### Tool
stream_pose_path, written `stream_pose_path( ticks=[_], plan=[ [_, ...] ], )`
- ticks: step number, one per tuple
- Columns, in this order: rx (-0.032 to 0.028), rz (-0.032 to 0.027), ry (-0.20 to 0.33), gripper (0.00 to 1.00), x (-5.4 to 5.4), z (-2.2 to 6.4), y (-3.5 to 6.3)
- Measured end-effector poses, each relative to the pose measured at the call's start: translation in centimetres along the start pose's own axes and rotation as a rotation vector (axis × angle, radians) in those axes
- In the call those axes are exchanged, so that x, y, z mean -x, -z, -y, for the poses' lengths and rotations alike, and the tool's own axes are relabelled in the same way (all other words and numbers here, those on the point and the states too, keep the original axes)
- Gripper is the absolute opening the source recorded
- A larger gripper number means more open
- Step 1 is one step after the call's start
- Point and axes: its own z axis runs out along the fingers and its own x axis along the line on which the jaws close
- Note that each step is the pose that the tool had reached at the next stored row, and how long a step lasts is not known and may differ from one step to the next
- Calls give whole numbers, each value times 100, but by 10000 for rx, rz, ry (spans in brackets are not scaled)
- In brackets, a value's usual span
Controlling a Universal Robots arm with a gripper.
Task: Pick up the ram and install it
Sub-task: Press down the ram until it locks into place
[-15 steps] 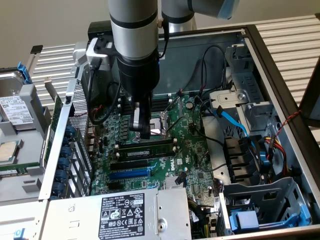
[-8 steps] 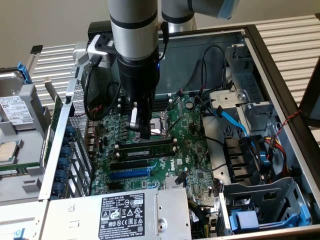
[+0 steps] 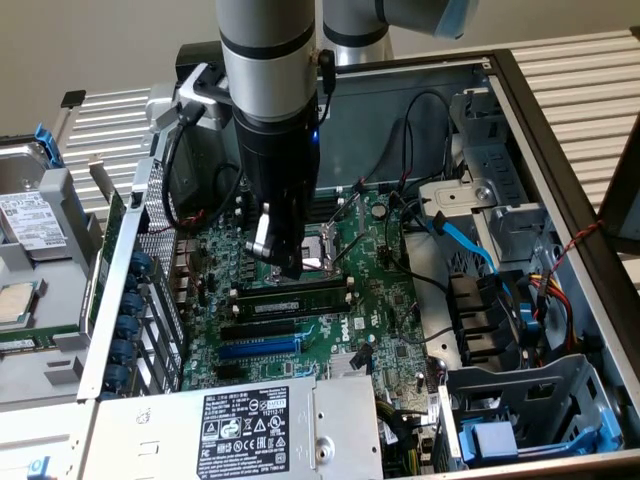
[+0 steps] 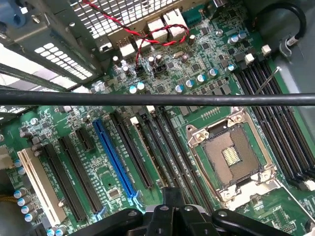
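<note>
My pincer (image 3: 288, 262) hung shut and empty above the CPU socket (image 3: 322, 250). The ram (image 3: 290, 297) already stood in a slot just below and in front of my fingertips. I judged the step to be seating; the next move called for an even downward press along its top edge.

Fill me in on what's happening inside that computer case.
A robot arm's tool, shut, hangs over the motherboard of an open computer case, just above the empty CPU socket. The ram already sits in a slot beside the socket, in front of the tool in the exterior view. The tool holds nothing.
</note>
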Motion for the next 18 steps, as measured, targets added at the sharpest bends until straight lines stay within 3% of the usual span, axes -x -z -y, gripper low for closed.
stream_pose_path(
  ticks=[18],
  plan=[
    [-54,61,-2900,11,0,0,-13]
  ],
)
